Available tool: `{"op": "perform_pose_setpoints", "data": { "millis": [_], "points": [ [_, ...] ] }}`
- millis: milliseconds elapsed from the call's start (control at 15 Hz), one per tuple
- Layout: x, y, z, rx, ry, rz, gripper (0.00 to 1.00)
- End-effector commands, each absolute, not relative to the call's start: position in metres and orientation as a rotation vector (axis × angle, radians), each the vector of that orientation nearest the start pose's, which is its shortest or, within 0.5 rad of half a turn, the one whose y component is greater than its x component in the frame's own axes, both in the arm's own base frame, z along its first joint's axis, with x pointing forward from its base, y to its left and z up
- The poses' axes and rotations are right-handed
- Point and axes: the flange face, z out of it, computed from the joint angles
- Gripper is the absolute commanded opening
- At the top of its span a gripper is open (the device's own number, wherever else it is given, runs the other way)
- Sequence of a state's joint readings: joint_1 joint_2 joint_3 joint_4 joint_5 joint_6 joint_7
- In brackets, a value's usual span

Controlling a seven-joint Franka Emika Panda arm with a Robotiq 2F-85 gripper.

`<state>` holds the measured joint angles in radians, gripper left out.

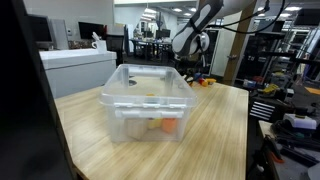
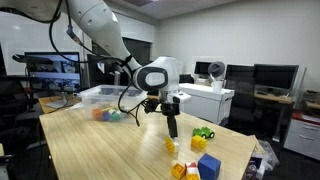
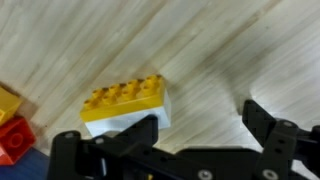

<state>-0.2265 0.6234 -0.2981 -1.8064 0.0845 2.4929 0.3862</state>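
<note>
Exterior views: bench (image 1: 215, 125) is viewed close across the clear bin (image 1: 146, 100); the same bin (image 2: 98, 96) is seen far back from the opposite end. Wrist view: bench is viewed downward, near, past the gripper (image 3: 198, 120).

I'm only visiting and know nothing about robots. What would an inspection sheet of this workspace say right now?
Surface: wooden table, light grain, bare beneath the hand.
Job's things: yellow brick with studs, stacked on a white brick, next to the hand, not held.
Clutter: green toy piece, blue block, clear plastic bin holding coloured pieces.
Grippers: hand open, nothing between its fingers.
Cables: black cable looping off the arm.
Surroundings: office desks with monitors.
</note>
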Motion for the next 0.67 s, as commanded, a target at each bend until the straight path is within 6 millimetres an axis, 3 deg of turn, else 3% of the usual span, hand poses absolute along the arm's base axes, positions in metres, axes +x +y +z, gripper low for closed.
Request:
{"op": "perform_pose_setpoints", "data": {
  "millis": [0,333,600],
  "points": [
    [0.573,-0.303,0.245,-2.937,1.339,-0.144,1.0],
    [0.556,-0.298,0.307,-2.907,1.312,-0.247,1.0],
    [0.521,-0.337,0.296,-2.86,1.485,-0.151,1.0]
  ]
}}
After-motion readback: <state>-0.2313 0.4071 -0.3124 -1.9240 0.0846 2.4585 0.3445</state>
